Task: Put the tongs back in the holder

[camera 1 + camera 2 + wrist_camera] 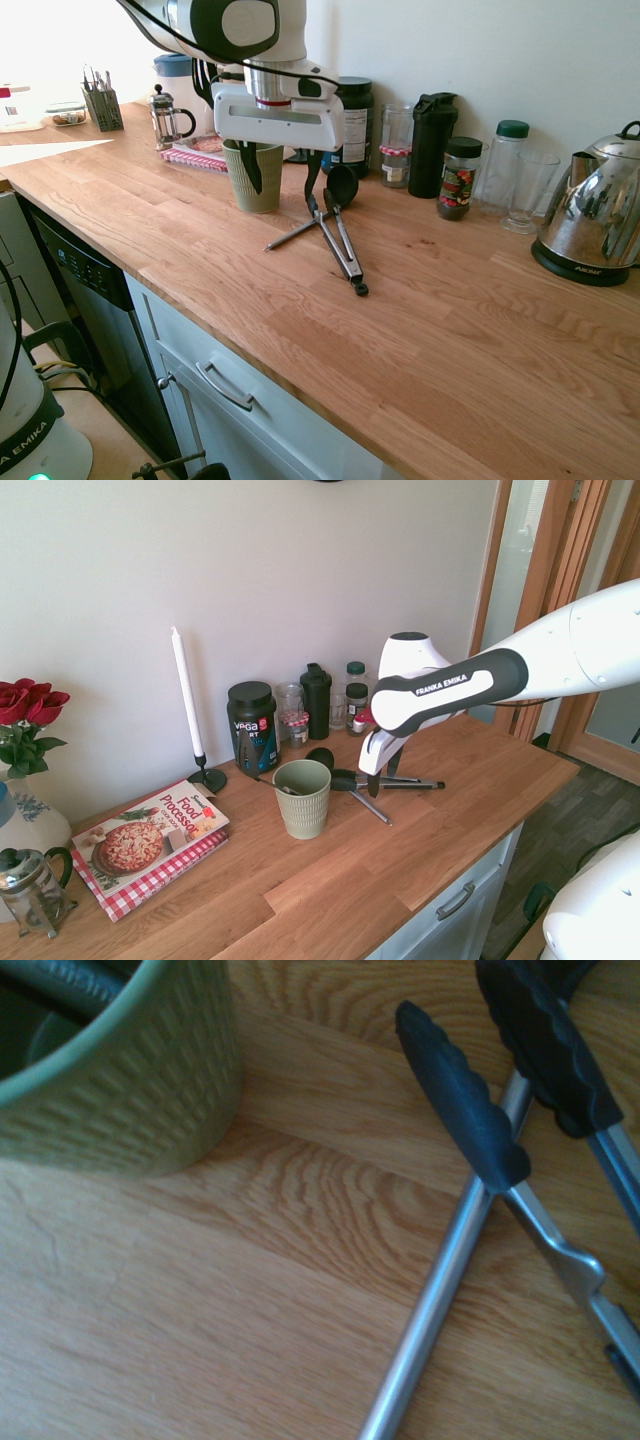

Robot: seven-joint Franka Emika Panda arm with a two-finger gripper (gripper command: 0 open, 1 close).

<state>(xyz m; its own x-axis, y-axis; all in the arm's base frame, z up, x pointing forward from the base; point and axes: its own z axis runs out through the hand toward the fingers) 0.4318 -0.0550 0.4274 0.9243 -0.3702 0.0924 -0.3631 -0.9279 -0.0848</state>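
Observation:
The tongs (338, 243) lie flat on the wooden counter, black tips toward the wall and joined end toward the front edge. They cross the steel handle of a black ladle (342, 185). The sage-green ribbed holder (262, 192) stands upright just left of them. My gripper (283, 193) hangs open above the counter, one finger in front of the holder and the other over the tong tips, holding nothing. From the other side, the gripper (381, 783) hovers over the tongs (405, 783), right of the holder (303, 800). The wrist view shows the holder (120, 1080) and the tongs' tips (460, 1090) close below.
Along the wall stand a black tub (355, 125), a black shaker bottle (432, 145), jars, a glass (527, 190) and a steel kettle (590, 225). A French press (166, 118) and a dark caddy (102, 105) sit far left. A cookbook (150, 835) and candle (185, 695) lie beyond the holder.

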